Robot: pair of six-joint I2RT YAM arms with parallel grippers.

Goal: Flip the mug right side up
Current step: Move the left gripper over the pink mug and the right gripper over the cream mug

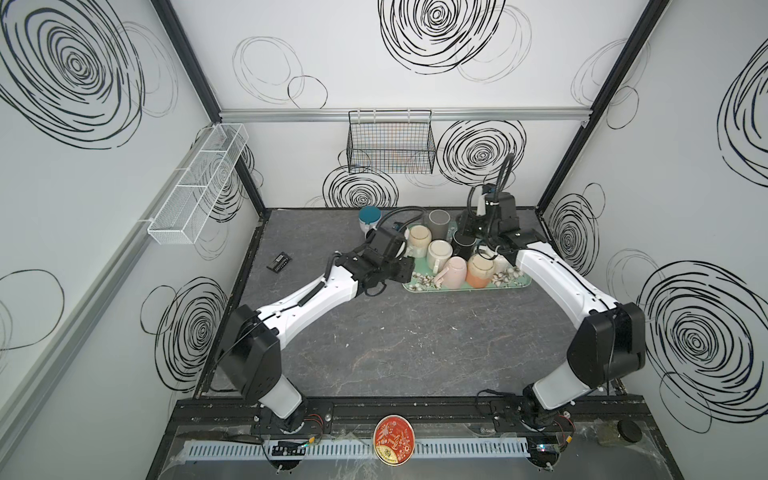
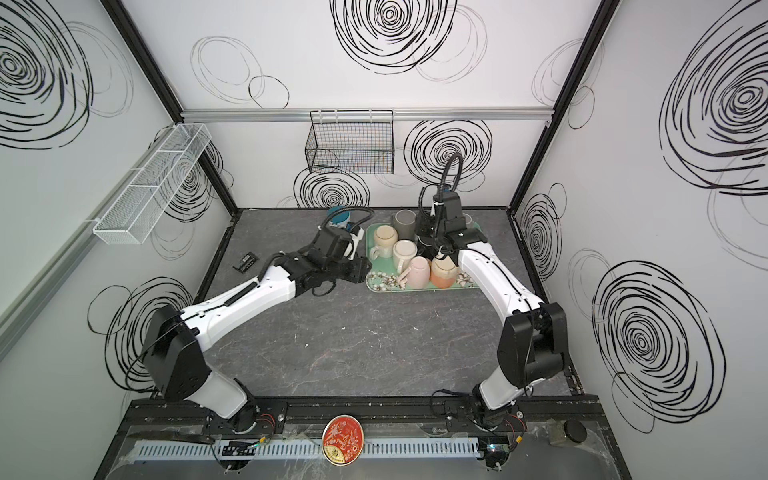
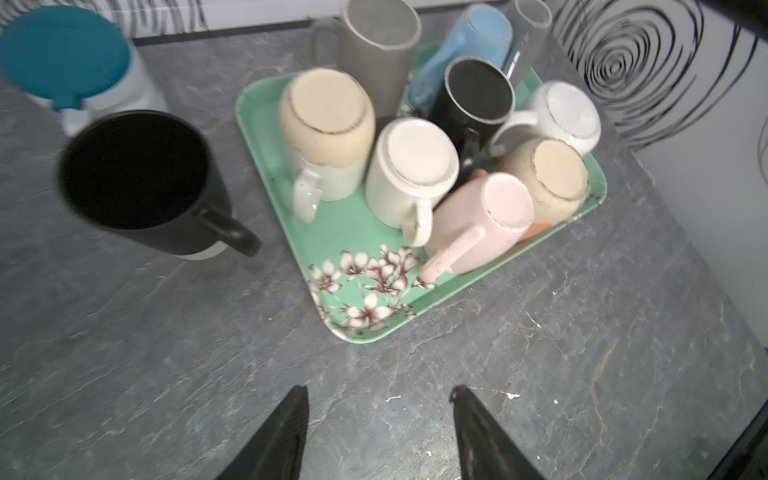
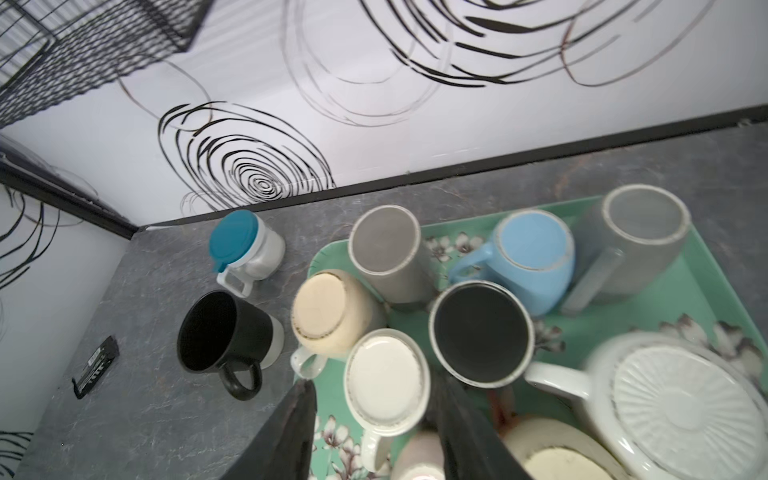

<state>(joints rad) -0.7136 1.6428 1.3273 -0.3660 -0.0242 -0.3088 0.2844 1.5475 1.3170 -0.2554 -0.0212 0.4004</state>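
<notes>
- Black mug (image 3: 137, 178): stood upright, mouth up, on the table (image 3: 166, 374). It was just beside the left edge of the green tray (image 3: 345, 237) and near a teal-lidded jar (image 3: 62, 54). In both top views the left arm hid it.
- Left gripper (image 3: 379, 390): jaws were apart, with only bare table showing between the fingers. The black mug lay apart from it, off to one side and outside the gap.
- Right gripper (image 4: 372, 380): jaws were apart and gripped nothing as it hung above the tray. A white mug (image 4: 386, 386) stood base-up directly under the gap.
- Tray contents: mugs crowded together, base-up, including a beige mug (image 3: 328, 112) and a dark mug (image 3: 478, 91). A pink mug (image 3: 482, 220) sat tilted.
- Small black device (image 1: 279, 262): lay on the table, well apart from the tray.
</notes>
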